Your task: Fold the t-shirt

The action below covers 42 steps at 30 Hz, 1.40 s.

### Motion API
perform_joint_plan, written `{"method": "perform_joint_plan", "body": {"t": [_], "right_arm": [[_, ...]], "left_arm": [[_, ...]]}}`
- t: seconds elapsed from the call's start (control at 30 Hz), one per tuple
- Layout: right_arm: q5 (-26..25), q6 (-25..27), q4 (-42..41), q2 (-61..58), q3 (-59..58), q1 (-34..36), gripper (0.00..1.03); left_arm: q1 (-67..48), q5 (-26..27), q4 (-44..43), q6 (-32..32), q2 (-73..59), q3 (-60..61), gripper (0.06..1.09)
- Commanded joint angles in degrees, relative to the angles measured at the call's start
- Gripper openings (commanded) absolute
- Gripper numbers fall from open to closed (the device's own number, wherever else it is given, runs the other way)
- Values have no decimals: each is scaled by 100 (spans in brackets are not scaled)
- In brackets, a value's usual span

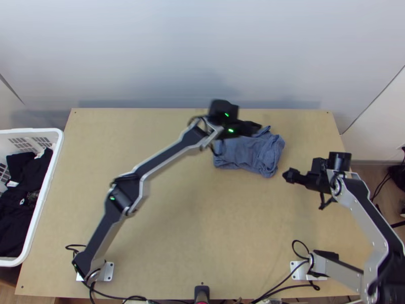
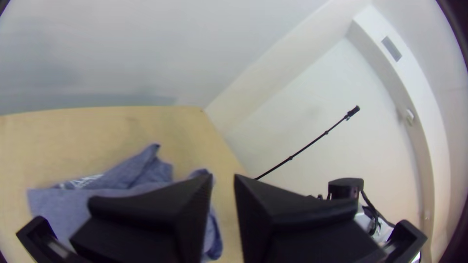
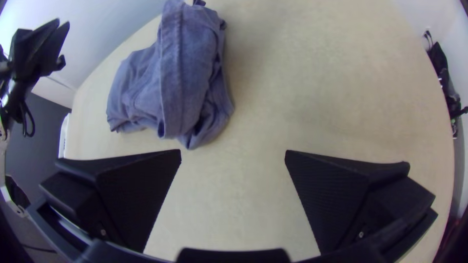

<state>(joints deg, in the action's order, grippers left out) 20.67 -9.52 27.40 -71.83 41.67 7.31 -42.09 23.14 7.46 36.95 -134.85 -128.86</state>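
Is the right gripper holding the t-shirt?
No, the right gripper has its fingers wide apart, and the t-shirt lies beyond them on the table.

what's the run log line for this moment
t-shirt rumpled, partly folded | left gripper above it, jaws slightly open | right gripper beside it, jaws wide open

The long left arm of silver-grey links and black joints (image 1: 164,156) stretches out, slightly bent at its elbow, behind the black left gripper (image 1: 254,127). Its wide flat black fingers (image 2: 192,209) stand a narrow gap apart. The right arm of pale links and black joints (image 1: 368,209) bends sharply behind the black right gripper (image 1: 289,175), whose flat black fingers (image 3: 336,195) are spread wide, well apart from the left fingers.
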Motion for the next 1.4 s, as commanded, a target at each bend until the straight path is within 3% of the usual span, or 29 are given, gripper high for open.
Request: {"method": "perform_joint_plan", "body": {"t": [0.0, 0.1, 0.3, 0.63, 0.73, 0.83, 0.87, 0.97, 1.17, 1.37], "right_arm": [[526, -894, -1105, -1078, 104, -37, 99], [737, -1237, -1527, -1588, 254, -195, 99], [825, -1606, -1984, -2493, 825, -722, 99], [992, -1667, -1861, -3390, 1933, -1487, 99], [974, -1606, -1325, -3900, 2495, -1689, 99], [948, -1412, -1096, -4128, 2855, -1900, 80], [816, -1324, -1087, -4155, 2908, -1962, 65], [711, -920, -789, -4295, 3119, -2111, 4], [482, -885, -648, -3988, 3093, -1759, 3], [342, -824, -657, -3768, 3409, -634, 3]], "left_arm": [[798, 86, 1864, -1498, 907, 397, 86], [1062, 86, 2435, -1700, 1241, 449, 88], [1317, -116, 2506, -1735, 2059, 1258, 88], [1299, -652, 2145, -1726, 3026, 2620, 88], [1414, -679, 2145, -1691, 3210, 2866, 88], [1510, -688, 2136, -1717, 3430, 3165, 88], [1554, -688, 2136, -1735, 3509, 3271, 87], [1712, -688, 2136, -1770, 3667, 3508, 87], [1836, -723, 2136, -1779, 3931, 3956, 87], [1853, -775, 2128, -1735, 4010, 4158, 87]]}}
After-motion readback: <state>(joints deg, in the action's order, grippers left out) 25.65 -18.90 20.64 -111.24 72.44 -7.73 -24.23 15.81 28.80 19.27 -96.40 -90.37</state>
